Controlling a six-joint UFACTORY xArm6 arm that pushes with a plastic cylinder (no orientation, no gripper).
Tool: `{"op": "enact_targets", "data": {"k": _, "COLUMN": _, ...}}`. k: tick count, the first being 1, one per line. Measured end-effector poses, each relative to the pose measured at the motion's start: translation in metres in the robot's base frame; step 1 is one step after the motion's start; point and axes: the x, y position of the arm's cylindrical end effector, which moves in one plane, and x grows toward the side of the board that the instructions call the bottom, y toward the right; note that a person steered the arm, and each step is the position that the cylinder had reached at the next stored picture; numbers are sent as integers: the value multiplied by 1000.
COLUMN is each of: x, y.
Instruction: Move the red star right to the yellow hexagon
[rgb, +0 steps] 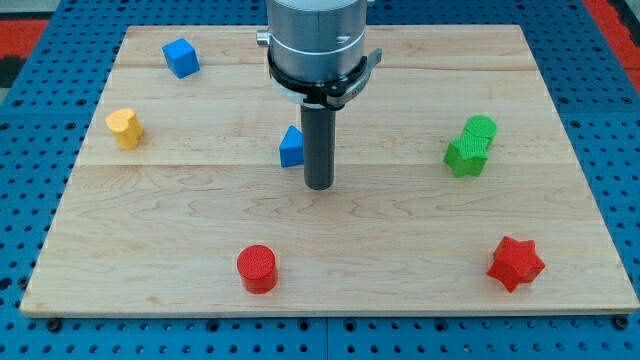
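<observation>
The red star (516, 263) lies near the view's bottom right corner of the wooden board (400, 220). The yellow block (125, 128), whose shape I cannot make out clearly, lies at the view's left edge. My tip (318, 185) rests on the board near its middle, far to the left of the red star and above it. The tip is far to the right of the yellow block. It touches neither of them.
A blue triangle (291, 147) sits just left of the rod, partly hidden by it. A blue cube (181, 57) is at the top left. A red cylinder (257, 268) is at the bottom centre-left. A green star (466, 157) touches a green cylinder (480, 130) at the right.
</observation>
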Motion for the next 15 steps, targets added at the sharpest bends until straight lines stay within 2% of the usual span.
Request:
{"op": "enact_targets", "data": {"k": 1, "x": 0, "y": 8}}
{"op": "enact_targets", "data": {"k": 2, "x": 23, "y": 44}}
{"op": "enact_targets", "data": {"k": 3, "x": 58, "y": 58}}
{"op": "enact_targets", "data": {"k": 4, "x": 94, "y": 42}}
{"op": "enact_targets", "data": {"k": 5, "x": 76, "y": 97}}
{"op": "enact_targets", "data": {"k": 6, "x": 42, "y": 204}}
{"op": "enact_targets", "data": {"k": 8, "x": 56, "y": 322}}
{"op": "enact_targets", "data": {"k": 9, "x": 92, "y": 316}}
{"op": "enact_targets", "data": {"k": 10, "x": 133, "y": 263}}
{"op": "enact_targets", "data": {"k": 11, "x": 123, "y": 192}}
{"op": "enact_targets", "data": {"k": 12, "x": 83, "y": 126}}
{"op": "enact_targets", "data": {"k": 15, "x": -70, "y": 101}}
